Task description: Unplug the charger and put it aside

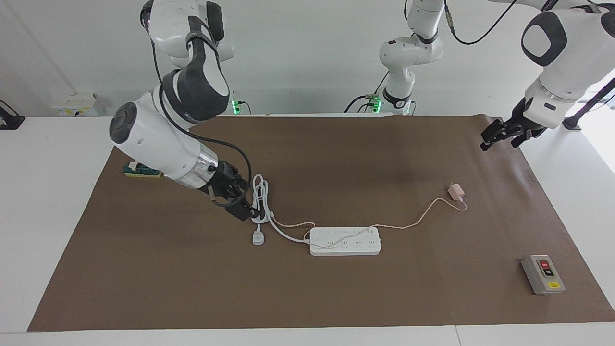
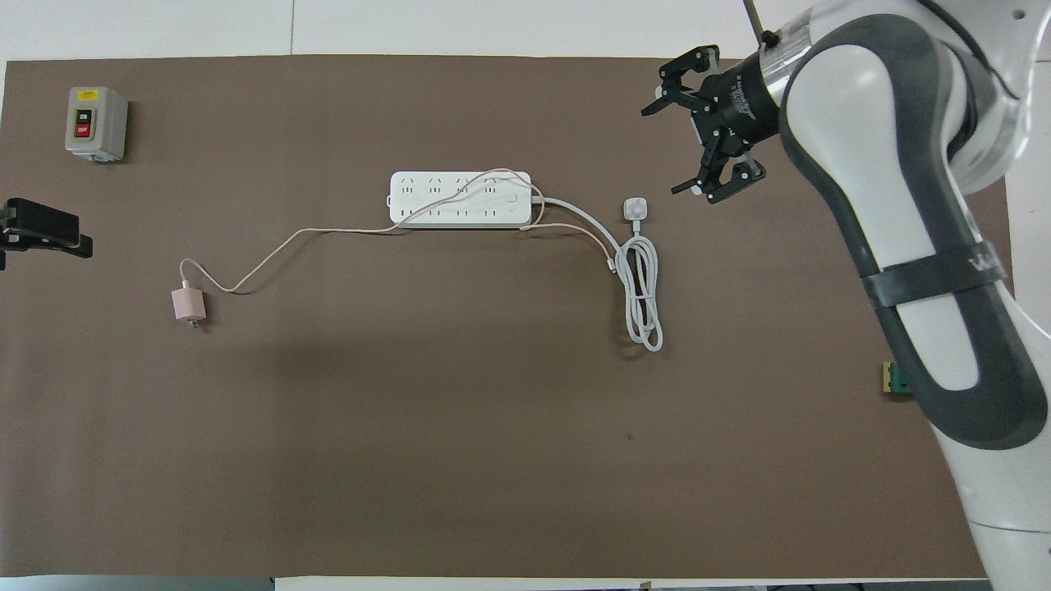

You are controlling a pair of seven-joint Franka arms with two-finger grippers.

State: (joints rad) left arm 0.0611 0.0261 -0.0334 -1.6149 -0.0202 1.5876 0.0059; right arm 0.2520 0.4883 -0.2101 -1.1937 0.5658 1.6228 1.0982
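The charger [image 1: 455,191] [image 2: 188,305], a small pale pink cube, lies on the brown mat well apart from the white power strip [image 1: 345,240] [image 2: 460,199]. Its thin pink cable [image 2: 328,232] trails across the strip's top. My left gripper [image 1: 498,139] [image 2: 41,231] hangs open and empty over the mat's edge at the left arm's end, apart from the charger. My right gripper [image 1: 242,207] [image 2: 665,146] is open with nothing in it. It hovers by the coiled white cord, off the strip's end toward the right arm's end.
A white three-pin plug [image 1: 258,238] [image 2: 635,208] with a thick looped cord [image 2: 643,295] lies beside the strip. A grey switch box [image 1: 543,274] [image 2: 96,123] stands farther from the robots at the left arm's end. A green block [image 1: 139,169] [image 2: 895,379] sits at the right arm's end.
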